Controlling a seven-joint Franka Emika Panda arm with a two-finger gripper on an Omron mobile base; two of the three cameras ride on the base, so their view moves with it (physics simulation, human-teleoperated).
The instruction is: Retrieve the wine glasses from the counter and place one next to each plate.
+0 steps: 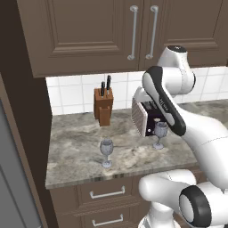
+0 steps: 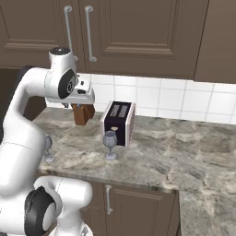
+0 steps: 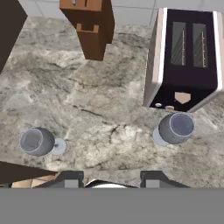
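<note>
Gripper [image 3: 111, 178] is hanging high over the counter [image 1: 80, 156], pointing straight down at the stone, its two dark fingertips [image 3: 70, 178] standing apart with nothing between them, so it is released and carrying nothing. In the right base view the white hand [image 2: 83, 94] is reaching out level from the arm's upper joint, above the counter's back half, with the forearm dropping steeply behind it toward the base. In the left base view the arm is folding up from the lower right, bending at a high elbow in front of the cabinet doors [image 1: 107, 31].

Both wine glasses are standing upright on the counter, well below the hand and well apart from each other. Seen from the hand, one glass [image 3: 37, 141] is sitting off beyond one fingertip, near the counter's front edge; it also shows in the left base view [image 1: 106, 150]. The other glass [image 3: 176, 128] is sitting off beyond the opposite fingertip, just in front of the dark toaster [image 3: 186, 57] and very close to it; it appears in both base views [image 1: 160, 132] [image 2: 109, 142]. A wooden knife block [image 3: 89, 26] is standing farther ahead of the gripper, against the white tiles [image 1: 73, 93].
</note>
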